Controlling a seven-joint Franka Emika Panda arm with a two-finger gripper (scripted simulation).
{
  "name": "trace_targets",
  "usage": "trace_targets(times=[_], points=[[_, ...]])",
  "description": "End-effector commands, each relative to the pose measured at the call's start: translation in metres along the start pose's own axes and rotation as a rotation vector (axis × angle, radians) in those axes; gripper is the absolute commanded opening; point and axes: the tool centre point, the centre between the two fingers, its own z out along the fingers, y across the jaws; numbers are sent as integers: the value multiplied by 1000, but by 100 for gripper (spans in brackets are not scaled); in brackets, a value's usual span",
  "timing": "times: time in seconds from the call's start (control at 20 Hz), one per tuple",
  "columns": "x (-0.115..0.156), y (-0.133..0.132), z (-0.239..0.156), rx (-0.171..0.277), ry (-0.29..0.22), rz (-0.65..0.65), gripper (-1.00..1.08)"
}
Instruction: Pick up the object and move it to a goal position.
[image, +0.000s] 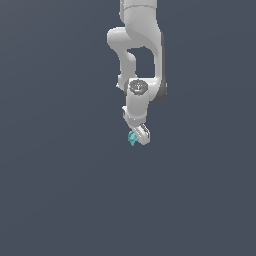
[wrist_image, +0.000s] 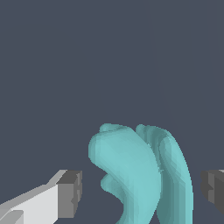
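Overhead, the arm (image: 137, 60) hangs downward, its gripper (image: 138, 136) spread wide about the teal object (image: 132, 137), pads (wrist_image: 70, 192) clear of it

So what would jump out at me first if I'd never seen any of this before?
Probably the white robot arm hanging down from the top middle of the exterior view against a plain dark grey backdrop. Next, the tiny teal object at its pincer, the only colour there. In the wrist view that knobby, lobed teal shape fills the lower middle, between two dark finger pads that stand apart from it.
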Motion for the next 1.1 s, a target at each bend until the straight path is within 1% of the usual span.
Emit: trace_targets(times=[0.0, 0.2, 0.25, 0.8, 1.05], points=[[0, 0, 8, 1, 0, 1, 100], [0, -1, 12, 1, 0, 1, 100], [0, -1, 12, 1, 0, 1, -100], [0, -1, 11, 1, 0, 1, -100], [3, -5, 4, 1, 0, 1, -100]])
